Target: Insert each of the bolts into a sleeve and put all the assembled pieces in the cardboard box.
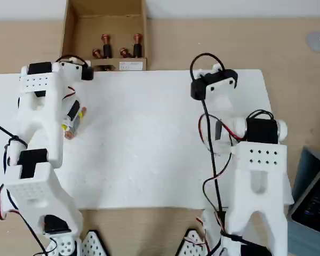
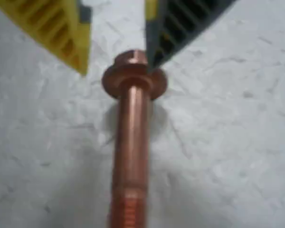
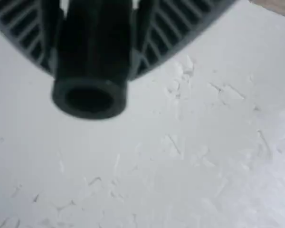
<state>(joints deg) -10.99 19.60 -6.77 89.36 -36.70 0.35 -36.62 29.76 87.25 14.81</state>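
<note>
White textured mat (image 1: 149, 154) over tan table (image 1: 288, 53), cardboard box (image 1: 69, 32) beyond.

Bright, even light falls from overhead. The white mat (image 1: 149, 138) on the table (image 1: 288, 48) is close to washed out. At the tips of the left claw (image 2: 117, 69), the copper bolt (image 2: 132, 142) carries a pale sheen and drops a faint, soft shadow to both sides. The black sleeve (image 3: 90, 97) in the right claw (image 3: 92, 33) looks dull, with a thin highlight on its rim.
</note>
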